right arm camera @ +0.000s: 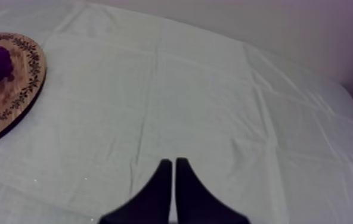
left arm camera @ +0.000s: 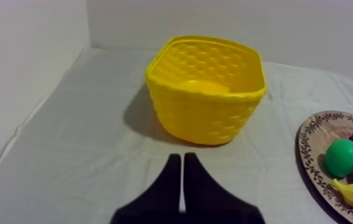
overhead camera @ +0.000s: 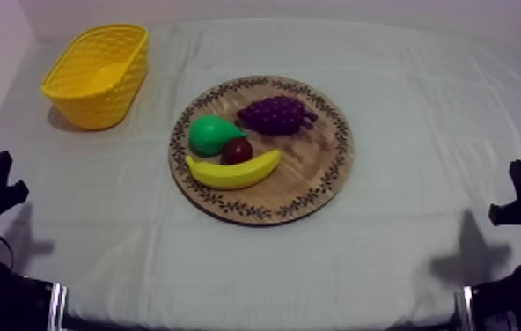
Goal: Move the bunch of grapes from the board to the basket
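Looking down on the desk (overhead camera: 422, 114) and finding the wooden board (overhead camera: 330, 172) right at its middle. Up on the board's far side, toward the right: the bunch of grapes (overhead camera: 276, 114), purple, lying flat, gripped by nothing. Just beside it on the left, a green pear (overhead camera: 211, 134). In front of the two, a small red fruit (overhead camera: 237, 150), tucked against a banana (overhead camera: 233, 172) that curves along the board's near side. Over to the desk's far left corner now, well apart from the board, and picking out the yellow basket (overhead camera: 106, 101), standing upright, mouth up.

Switching to the left end effector (left arm camera: 182, 158): closed on nothing, both black fingers pressed together into a narrow wedge, low over the desk's left side and pointing straight at the basket. Catching the board's rim off to one side there too, with pear, red fruit, banana and a bit of the grapes on it.

And the right end effector (right arm camera: 173, 161): closed as well, empty, fingers tight together, over bare desk toward the right edge. Grapes well away from it, on the board.
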